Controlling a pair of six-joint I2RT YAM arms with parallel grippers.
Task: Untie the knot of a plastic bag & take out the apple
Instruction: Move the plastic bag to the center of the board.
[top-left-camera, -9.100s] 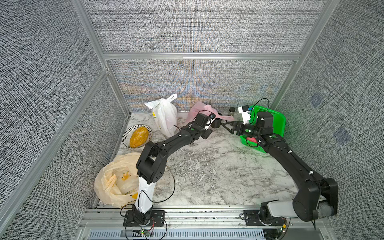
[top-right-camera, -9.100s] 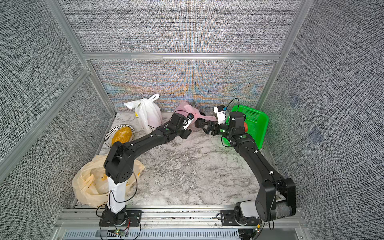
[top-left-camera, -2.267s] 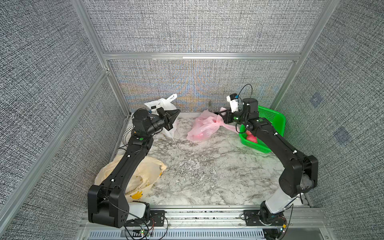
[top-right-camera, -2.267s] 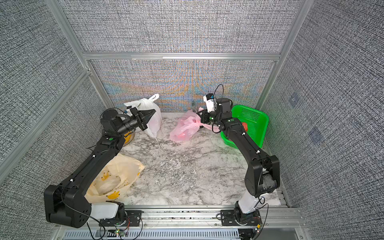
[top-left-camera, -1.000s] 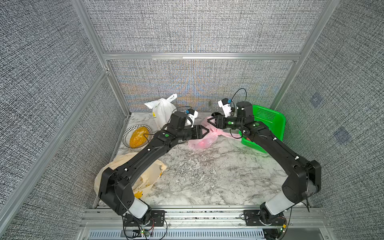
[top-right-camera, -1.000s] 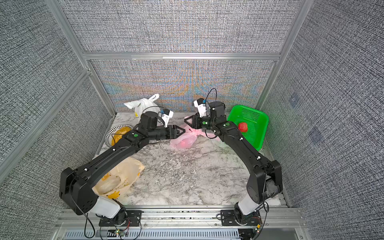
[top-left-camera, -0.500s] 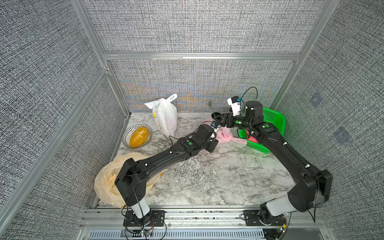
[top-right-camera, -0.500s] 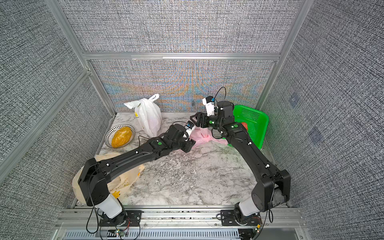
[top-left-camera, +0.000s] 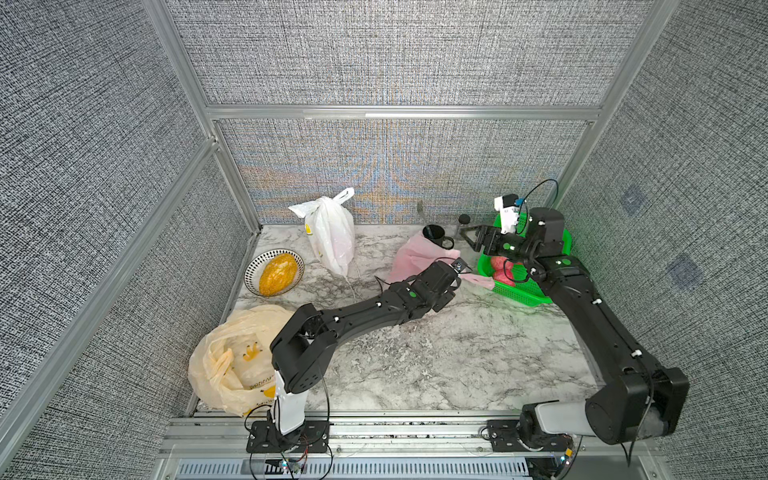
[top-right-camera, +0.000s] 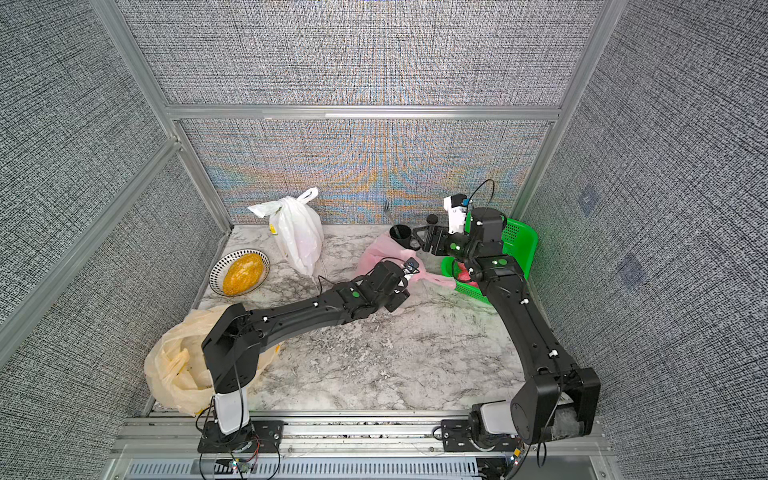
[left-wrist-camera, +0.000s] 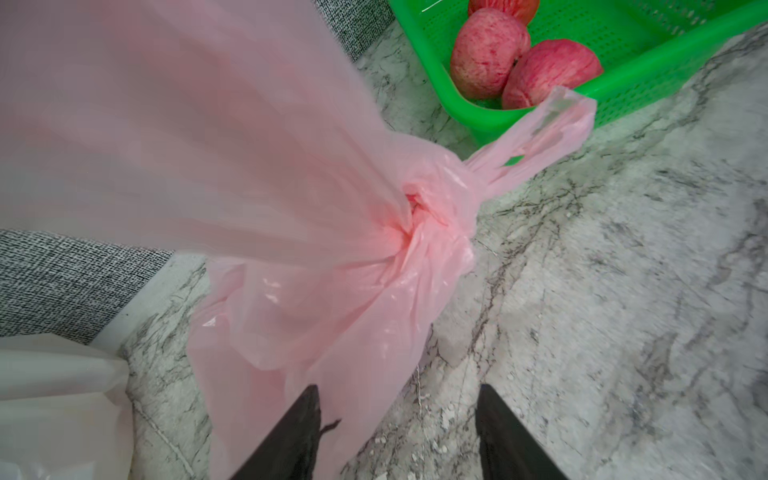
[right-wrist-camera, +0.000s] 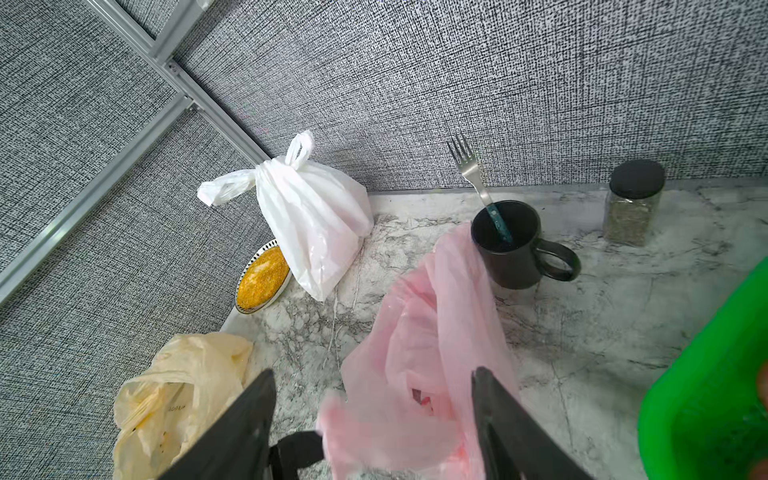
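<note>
Beside the green basket (top-left-camera: 524, 298) sits the knotted pink bag (top-left-camera: 417, 253). Left gripper (left-wrist-camera: 398, 388) and right gripper (right-wrist-camera: 374, 371) hover with jaws apart, probably readying a pull on the knot (left-wrist-camera: 432, 216).

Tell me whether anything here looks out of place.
The translucent pink plastic bag, still knotted, lies askew: one handle loop drapes over the rim of the green plastic basket, and its body seems to lean on the black mug.

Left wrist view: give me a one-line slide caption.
Knotted pink bag on the marble table, apples in the green basket beside it.
</note>
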